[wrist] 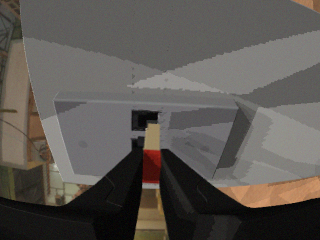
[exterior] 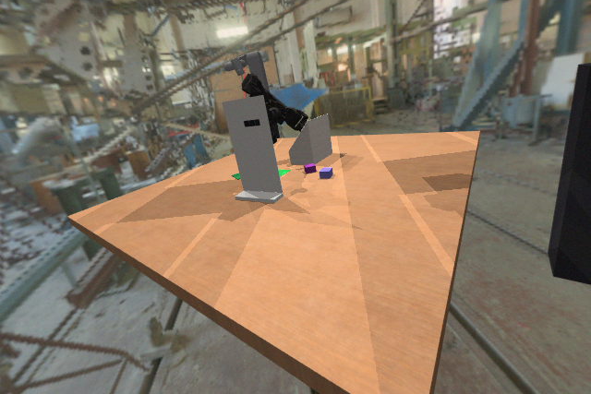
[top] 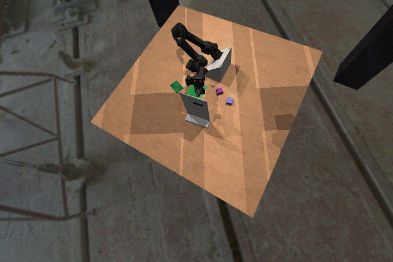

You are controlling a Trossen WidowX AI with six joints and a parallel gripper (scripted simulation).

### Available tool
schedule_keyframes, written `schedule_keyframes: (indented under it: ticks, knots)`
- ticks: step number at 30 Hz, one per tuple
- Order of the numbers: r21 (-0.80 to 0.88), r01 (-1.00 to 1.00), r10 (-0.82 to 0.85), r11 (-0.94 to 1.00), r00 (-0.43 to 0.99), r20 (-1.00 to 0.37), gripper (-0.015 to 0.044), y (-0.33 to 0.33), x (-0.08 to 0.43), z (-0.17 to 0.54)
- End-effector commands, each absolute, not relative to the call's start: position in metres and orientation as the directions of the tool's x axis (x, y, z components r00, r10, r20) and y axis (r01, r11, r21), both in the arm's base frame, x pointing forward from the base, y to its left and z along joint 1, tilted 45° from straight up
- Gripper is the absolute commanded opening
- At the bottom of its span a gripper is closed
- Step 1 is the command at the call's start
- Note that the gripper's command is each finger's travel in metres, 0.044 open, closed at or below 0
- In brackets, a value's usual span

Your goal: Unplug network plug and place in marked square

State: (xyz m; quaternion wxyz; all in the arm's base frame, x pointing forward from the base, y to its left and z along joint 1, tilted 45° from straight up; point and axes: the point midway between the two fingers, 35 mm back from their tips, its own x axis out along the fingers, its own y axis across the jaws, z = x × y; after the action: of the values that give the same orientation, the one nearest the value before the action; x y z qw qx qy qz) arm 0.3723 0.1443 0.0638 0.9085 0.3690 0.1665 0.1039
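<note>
Red-and-cream plug [wrist: 152, 166] is sitting clamped in my gripper [top: 199, 95] [wrist: 151, 156]; I'm drawing it straight back from the panel [top: 194, 107] [exterior: 252, 151] [wrist: 105, 150], avoiding any twist.

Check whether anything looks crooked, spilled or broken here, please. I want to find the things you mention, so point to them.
Nothing stands out. The upright panel [top: 194, 110] [exterior: 255, 156] [wrist: 165, 40] looks undamaged, the claw [top: 198, 94] [wrist: 151, 156] grips the plug [wrist: 152, 166], and the purple block [top: 219, 91] [exterior: 309, 169] and blue block [top: 229, 100] [exterior: 325, 173] rest on the table [top: 221, 173] [exterior: 295, 260].
</note>
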Motion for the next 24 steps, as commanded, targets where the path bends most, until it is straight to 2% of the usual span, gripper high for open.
schedule_keyframes:
  ticks: [1,24]
  knots:
    - [0.706,-0.064,0.308,0.706,0.924,-0.225,0.0,0.144,0.369,0.064]
    - [0.706,-0.063,0.308,0.706,0.924,-0.226,0.0,0.143,0.355,0.063]
